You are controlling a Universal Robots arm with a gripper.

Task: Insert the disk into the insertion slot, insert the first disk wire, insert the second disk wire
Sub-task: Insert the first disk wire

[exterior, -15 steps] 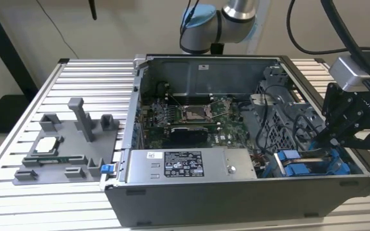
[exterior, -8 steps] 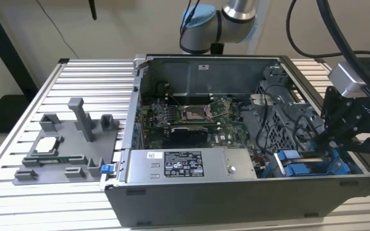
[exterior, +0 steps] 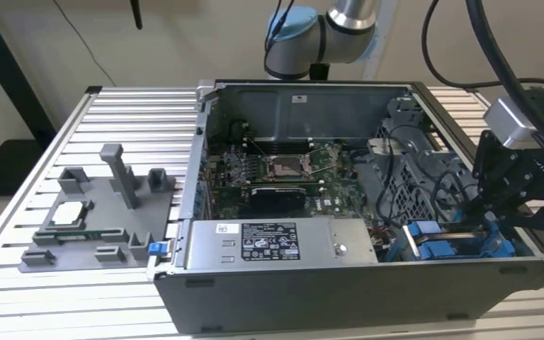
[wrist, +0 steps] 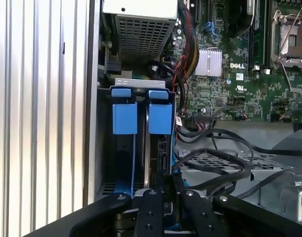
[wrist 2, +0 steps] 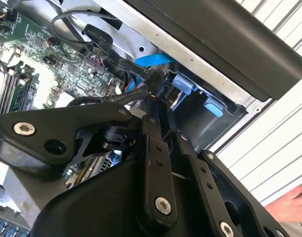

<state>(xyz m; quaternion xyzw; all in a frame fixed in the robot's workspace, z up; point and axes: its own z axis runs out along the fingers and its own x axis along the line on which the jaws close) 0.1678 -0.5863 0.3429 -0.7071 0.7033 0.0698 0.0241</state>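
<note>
The insertion slot (exterior: 447, 248) is the grey bay with blue fittings at the open case's near corner, on the exterior view's right. In the first wrist view the slot (wrist: 141, 82) holds two blue tabs, and the disk (wrist: 161, 148) stands on edge under one of them, its dark connector edge facing me. My gripper (wrist: 167, 178) hangs just over that edge. Its fingers (wrist 2: 153, 143) are drawn close together on a black wire (wrist 2: 109, 61) that ends at their tips. In the exterior view my gripper (exterior: 487, 211) reaches down into the bay.
Loose black cables (wrist: 215, 158) loop over the perforated cage beside the bay. The power supply (exterior: 277, 243) and motherboard (exterior: 282, 173) fill the case. A grey fixture (exterior: 93, 219) with parts lies on the slatted table. A person's hand (wrist 2: 289, 205) shows at the table's edge.
</note>
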